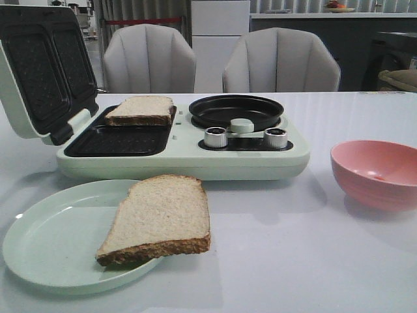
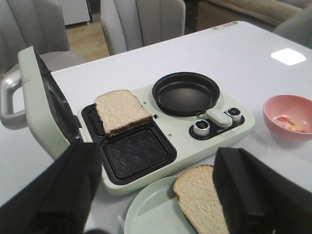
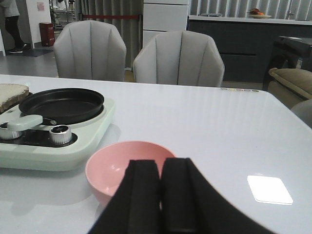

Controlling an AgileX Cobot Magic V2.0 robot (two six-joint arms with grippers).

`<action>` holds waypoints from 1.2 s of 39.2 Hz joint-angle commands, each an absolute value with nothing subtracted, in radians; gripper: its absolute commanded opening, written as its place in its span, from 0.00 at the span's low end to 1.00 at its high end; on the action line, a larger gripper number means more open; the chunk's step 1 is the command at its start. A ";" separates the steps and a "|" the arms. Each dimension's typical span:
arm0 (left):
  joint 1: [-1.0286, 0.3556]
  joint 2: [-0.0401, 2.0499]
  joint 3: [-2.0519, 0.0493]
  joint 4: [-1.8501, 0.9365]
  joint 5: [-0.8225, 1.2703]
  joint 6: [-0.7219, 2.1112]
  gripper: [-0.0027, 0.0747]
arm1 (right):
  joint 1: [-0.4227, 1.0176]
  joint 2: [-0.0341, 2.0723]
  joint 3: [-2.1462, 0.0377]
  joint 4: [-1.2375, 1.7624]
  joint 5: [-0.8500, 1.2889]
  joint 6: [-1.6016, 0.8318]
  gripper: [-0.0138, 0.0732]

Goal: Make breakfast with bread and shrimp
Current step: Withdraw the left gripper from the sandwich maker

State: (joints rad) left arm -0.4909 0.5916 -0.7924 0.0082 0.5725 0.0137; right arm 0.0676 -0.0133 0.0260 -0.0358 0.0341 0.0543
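Observation:
One bread slice point(image 1: 140, 109) point(image 2: 122, 111) lies on the far grill plate of the open sandwich maker point(image 1: 189, 156). A second slice point(image 1: 161, 218) point(image 2: 202, 197) rests on the right side of a pale green plate point(image 1: 45, 244) point(image 2: 156, 217), overhanging its rim. The shrimp point(image 2: 290, 123) lies inside the pink bowl point(image 1: 371, 192) point(image 2: 273, 103) point(image 3: 109, 168). My left gripper point(image 2: 153, 165) is open above the plate, nothing between its fingers. My right gripper point(image 3: 161, 163) is nearly shut, just on the near side of the bowl. Neither gripper shows in the front view.
The sandwich maker's lid point(image 1: 39, 72) stands open at the left. Its near grill plate point(image 1: 120, 140) holds nothing. A round black pan point(image 1: 236, 111) and two silver knobs point(image 1: 215, 137) sit on its right half. Two grey chairs point(image 1: 148, 59) stand behind the table.

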 commanded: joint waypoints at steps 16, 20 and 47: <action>-0.493 0.082 -0.518 -0.010 0.496 0.009 0.72 | 0.066 -0.026 0.010 -0.051 -0.052 0.051 0.33; -0.513 0.015 -0.473 -0.010 0.496 0.009 0.72 | 0.066 -0.026 0.010 -0.051 -0.055 0.051 0.33; -0.531 -0.019 -0.430 -0.010 0.481 0.009 0.72 | 0.066 0.234 -0.384 0.000 0.301 0.053 0.33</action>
State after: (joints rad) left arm -0.5237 -0.0063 -0.4060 0.0000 0.5653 0.0137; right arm 0.0676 0.1765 -0.3229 -0.0085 0.3075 0.0543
